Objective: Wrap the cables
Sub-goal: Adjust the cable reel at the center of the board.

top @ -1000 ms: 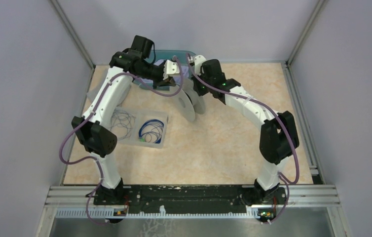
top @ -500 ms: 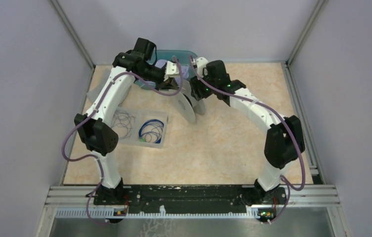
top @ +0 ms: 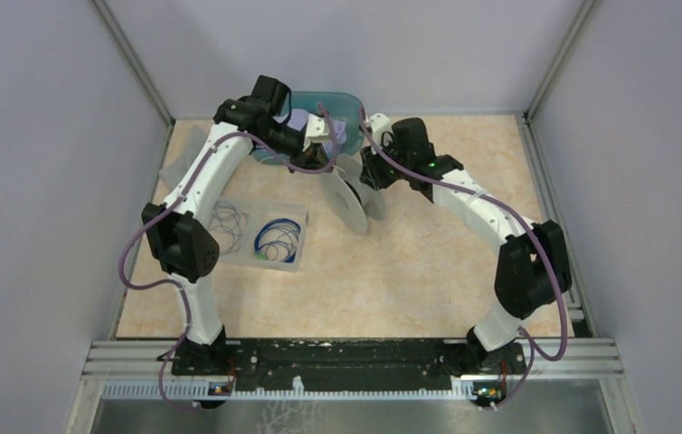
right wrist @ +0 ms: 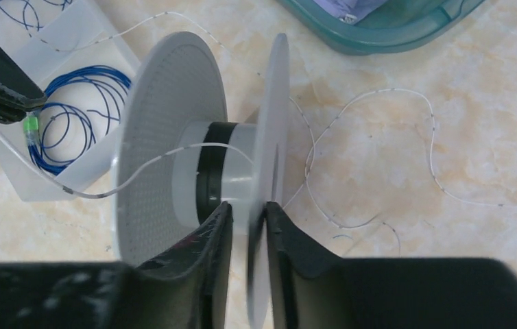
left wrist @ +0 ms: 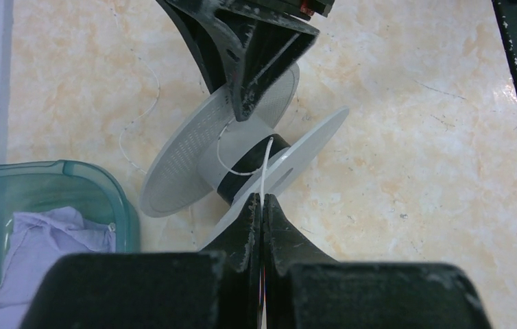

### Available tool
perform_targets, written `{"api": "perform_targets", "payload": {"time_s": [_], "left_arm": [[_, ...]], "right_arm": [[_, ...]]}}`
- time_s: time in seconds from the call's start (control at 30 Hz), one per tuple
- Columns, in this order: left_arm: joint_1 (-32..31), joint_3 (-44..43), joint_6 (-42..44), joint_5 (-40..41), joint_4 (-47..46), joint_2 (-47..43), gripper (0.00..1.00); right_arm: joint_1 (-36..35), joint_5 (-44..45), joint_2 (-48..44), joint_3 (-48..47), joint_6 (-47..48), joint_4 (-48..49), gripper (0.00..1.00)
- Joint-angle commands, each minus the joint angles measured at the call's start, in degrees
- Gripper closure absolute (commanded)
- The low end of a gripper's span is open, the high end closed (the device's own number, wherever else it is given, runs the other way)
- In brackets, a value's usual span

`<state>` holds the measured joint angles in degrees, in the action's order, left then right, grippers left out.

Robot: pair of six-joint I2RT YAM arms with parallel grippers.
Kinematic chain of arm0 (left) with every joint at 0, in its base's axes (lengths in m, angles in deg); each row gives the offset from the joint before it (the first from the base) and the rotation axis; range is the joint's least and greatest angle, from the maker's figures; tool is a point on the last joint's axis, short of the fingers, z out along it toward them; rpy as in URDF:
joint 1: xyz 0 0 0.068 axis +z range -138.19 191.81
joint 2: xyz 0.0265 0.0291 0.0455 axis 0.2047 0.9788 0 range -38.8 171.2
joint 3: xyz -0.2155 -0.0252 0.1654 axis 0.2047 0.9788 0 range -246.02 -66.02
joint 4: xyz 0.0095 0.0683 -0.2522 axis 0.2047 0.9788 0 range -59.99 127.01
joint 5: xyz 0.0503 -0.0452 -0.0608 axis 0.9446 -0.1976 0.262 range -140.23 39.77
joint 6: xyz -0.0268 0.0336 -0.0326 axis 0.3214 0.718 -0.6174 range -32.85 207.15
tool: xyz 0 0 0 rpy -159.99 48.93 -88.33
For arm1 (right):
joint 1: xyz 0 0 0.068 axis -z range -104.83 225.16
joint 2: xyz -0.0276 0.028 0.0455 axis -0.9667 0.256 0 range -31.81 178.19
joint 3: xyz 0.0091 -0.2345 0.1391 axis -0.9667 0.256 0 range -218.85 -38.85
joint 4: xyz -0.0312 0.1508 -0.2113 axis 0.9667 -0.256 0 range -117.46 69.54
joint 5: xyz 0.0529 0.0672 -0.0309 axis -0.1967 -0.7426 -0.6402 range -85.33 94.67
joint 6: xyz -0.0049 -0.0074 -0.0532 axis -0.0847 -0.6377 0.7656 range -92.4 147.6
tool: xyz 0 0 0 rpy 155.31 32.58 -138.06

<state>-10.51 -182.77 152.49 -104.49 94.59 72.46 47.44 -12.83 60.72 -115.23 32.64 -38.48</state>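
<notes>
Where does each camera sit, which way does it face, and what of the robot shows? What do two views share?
Top external: above, behind the bases, looking down on the table; both arms show.
Left wrist: faces the spool past the left pincer, shut on the white cable.
Right wrist: faces the spool; right pincer straddles its flange.
Both wrist views share spool and cable.

Occlusions and cut-offs, three views.
Top view: whitish cable [right wrist: 393,90] too thin to trace, spool [top: 355,203] partly under the right arm [top: 464,194]. Right wrist: spool's near flange [right wrist: 257,288] blurred low down; teal bin [right wrist: 393,31] cut by top edge, clear tray [right wrist: 70,164] by left; cable runs off right edge.
</notes>
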Motion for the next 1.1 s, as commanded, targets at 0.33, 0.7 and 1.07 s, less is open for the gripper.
{"api": "perform_targets", "payload": {"time_s": [0.33, 0.7, 1.07], "left_arm": [[0.3, 4.7, -4.9, -1.7, -7.2, -0.4, 0.99], [0.2, 6.7, -6.6, -2.0, -10.2, -0.9, 0.99], [0.3, 6.6, -5.5, -1.4, -10.9, -1.4, 0.99]], "right_arm": [[0.0, -0.7, 0.2, 0.9, -1.0, 4.8, 0.91], [-1.0, 0.2, -0.6, 2.3, -0.2, 4.4, 0.79], [-2.0, 1.9, -1.9, 3.3, 0.2, 4.7, 0.72]]}}
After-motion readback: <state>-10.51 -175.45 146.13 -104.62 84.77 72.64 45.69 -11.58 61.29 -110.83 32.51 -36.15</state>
